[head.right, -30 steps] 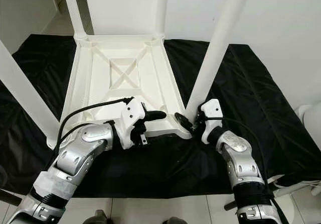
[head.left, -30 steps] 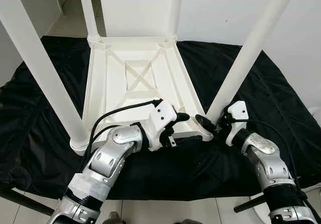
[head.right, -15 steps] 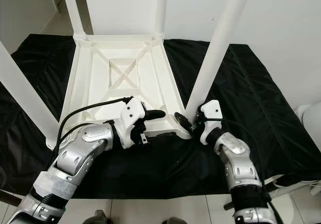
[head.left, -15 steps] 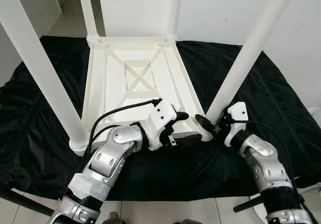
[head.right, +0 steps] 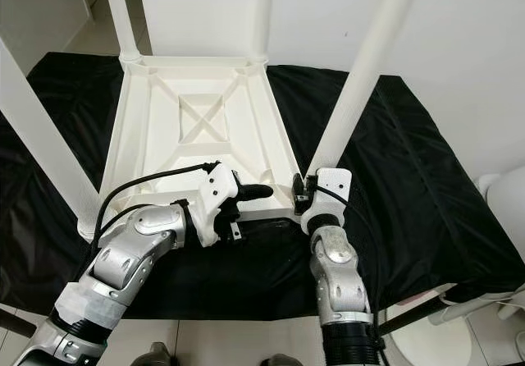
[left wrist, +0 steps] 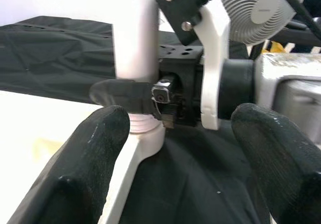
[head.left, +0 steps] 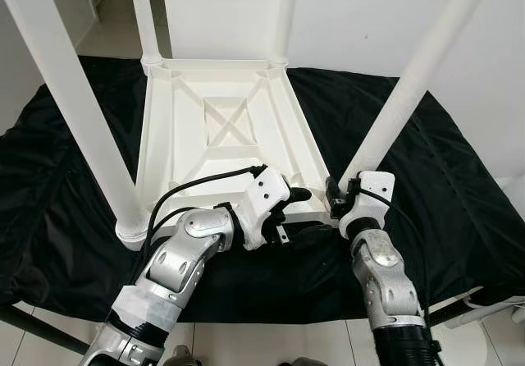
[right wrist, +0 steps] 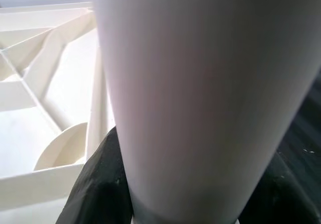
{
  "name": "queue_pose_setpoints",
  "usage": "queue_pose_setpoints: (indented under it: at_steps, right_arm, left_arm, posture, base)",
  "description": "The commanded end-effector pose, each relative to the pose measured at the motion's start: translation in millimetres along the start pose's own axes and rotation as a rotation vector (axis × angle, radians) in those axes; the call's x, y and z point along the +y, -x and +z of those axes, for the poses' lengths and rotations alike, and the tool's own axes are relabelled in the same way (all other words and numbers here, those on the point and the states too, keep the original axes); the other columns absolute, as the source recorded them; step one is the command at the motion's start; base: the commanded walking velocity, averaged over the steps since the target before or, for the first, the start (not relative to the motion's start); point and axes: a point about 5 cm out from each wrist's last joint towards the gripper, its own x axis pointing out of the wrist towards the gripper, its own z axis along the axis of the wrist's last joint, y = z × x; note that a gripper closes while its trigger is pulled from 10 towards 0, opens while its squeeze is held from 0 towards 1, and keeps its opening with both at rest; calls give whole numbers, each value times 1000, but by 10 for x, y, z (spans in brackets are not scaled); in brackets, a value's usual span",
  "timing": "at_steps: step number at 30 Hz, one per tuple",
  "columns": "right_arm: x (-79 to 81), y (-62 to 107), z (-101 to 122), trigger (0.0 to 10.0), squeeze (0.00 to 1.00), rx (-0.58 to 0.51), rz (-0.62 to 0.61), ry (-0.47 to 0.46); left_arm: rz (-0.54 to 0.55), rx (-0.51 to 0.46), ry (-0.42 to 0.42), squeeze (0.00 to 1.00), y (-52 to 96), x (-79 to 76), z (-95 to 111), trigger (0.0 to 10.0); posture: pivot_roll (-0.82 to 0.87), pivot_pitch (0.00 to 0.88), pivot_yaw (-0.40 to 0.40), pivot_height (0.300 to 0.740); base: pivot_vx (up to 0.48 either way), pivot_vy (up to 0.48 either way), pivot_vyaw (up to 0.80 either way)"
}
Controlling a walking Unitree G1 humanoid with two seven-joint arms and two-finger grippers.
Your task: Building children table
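Observation:
A white plastic children's table [head.left: 221, 128] lies upside down on a black cloth, its four legs pointing up. My right gripper [head.left: 335, 200] is at the base of the front right leg [head.left: 410, 87], where the leg meets its corner socket. In the right wrist view the leg [right wrist: 200, 83] stands between the black fingers [right wrist: 98, 184], which press on both sides. My left gripper [head.left: 289, 212] hovers open at the table's front edge, just left of that corner. In the left wrist view, its fingers [left wrist: 95, 153] are spread and point at the leg [left wrist: 135, 33].
The black cloth [head.left: 459, 185] covers the surface under the table and hangs over the front edge. The front left leg [head.left: 74, 103] rises close to my left arm. A white wall stands behind, with a doorway at the back left. Tiled floor [head.left: 246, 345] lies below.
My right arm has swung in under the corner, and its gripper has turned while staying around the leg base. The left gripper has barely moved.

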Motion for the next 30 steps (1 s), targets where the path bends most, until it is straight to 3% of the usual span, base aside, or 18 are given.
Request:
queue_pose_setpoints:
  at_steps: [1,6,7,12,17,18,19,20,21,23,27,30]
  right_arm:
    - [81,47,-73,10000,0,34,-33,-26]
    - [146,75,-50,10000,0,27,-1,-12]
    - [122,95,-29,10000,1000,19,17,-30]
    - [-22,160,31,10000,1000,-14,54,-49]
    - [-51,186,36,10000,1000,-11,78,-59]
    - [-107,218,38,10000,1000,-16,126,-56]
    - [-172,254,23,10000,0,-13,205,-23]
    - [-172,254,23,10000,0,-13,205,-23]
    - [-229,283,3,10000,0,-1,286,5]
    - [-229,283,3,10000,0,-1,286,5]
    - [-352,292,-9,10000,0,23,510,95]
    - [-395,243,-3,10000,0,36,562,126]
  left_arm:
    - [-3,-8,3,0,-16,-38,11,10000]
    - [-8,-7,2,0,-18,-46,10,10000]
    - [-10,-6,1,0,-15,-47,11,10000]
    - [-5,-5,3,0,4,-46,7,10000]
    - [-4,-4,4,0,5,-51,2,10000]
    - [-4,-4,6,0,3,-56,-2,10000]
    - [-3,-5,7,0,-2,-54,-2,10000]
    - [-3,-5,7,0,-2,-54,-2,10000]
    - [-3,-6,6,0,-8,-49,1,10000]
    - [-3,-6,6,0,-8,-49,1,10000]
    - [-1,-8,1,0,-22,-19,17,10000]
    - [1,-8,-1,0,-25,-9,22,10000]
  posture:
    - [40,0,-69,740]
    - [40,0,-68,740]
    - [43,0,-71,740]
    - [45,0,-76,740]
    - [43,0,-78,740]
    - [40,0,-78,740]
    - [38,0,-75,740]
    - [38,0,-75,740]
    - [35,0,-71,740]
    - [35,0,-71,740]
    - [29,0,-55,740]
    - [27,0,-51,740]
  base:
    - [0,0,0]
    - [0,0,0]
    - [0,0,0]
    - [0,0,0]
    - [0,0,0]
    - [0,0,0]
    - [0,0,0]
    - [0,0,0]
    - [0,0,0]
    - [0,0,0]
    - [0,0,0]
    - [0,0,0]
